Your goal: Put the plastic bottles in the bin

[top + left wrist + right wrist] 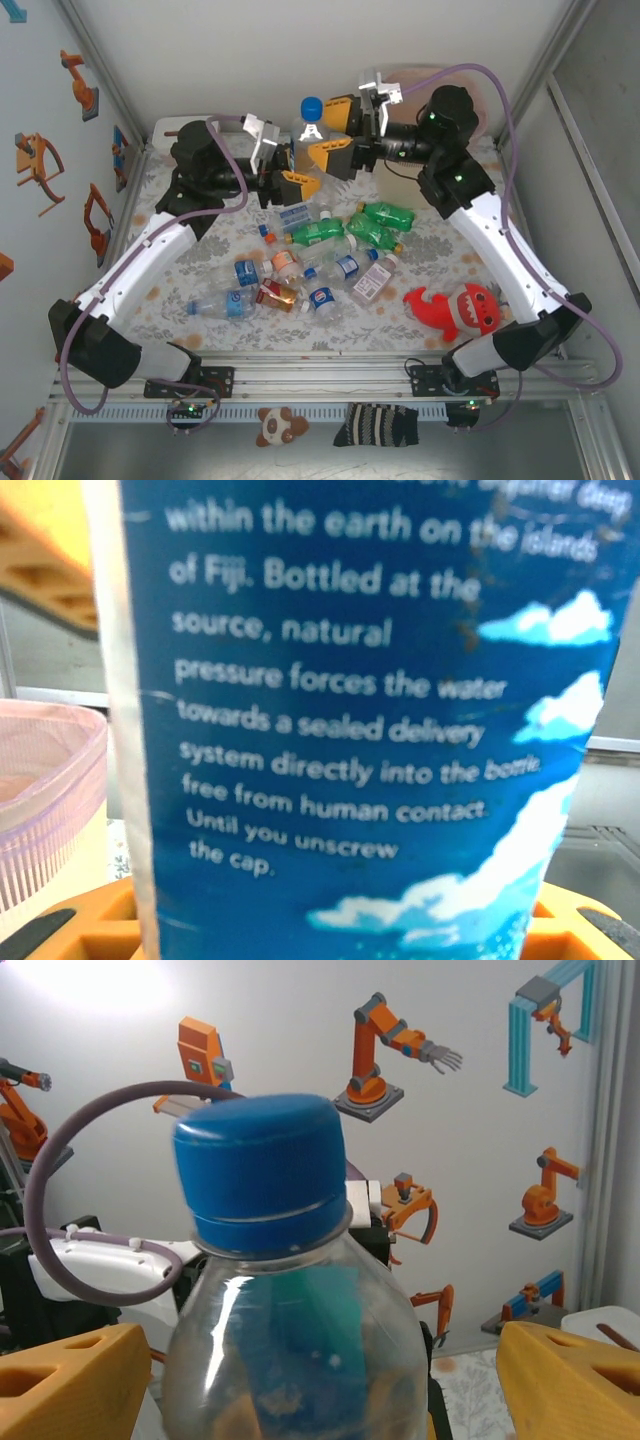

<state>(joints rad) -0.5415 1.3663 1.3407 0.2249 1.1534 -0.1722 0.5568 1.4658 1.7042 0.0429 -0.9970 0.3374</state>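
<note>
Blue-labelled bottle [350, 730] stands upright, clamped low between the left fingers [110, 925], with the bin [45, 780] near it. From the right wrist, its blue cap [262, 1170] shows, the right fingers [70, 1380] spread wide either side, not touching. Overhead, other bottles [320, 232] litter the surface [370, 325].

Clear glossy plastic bottle [290, 1360], smooth blue cap [262, 1175], smooth printed label [370, 720], ribbed translucent pink-rimmed bin [45, 780]
</note>
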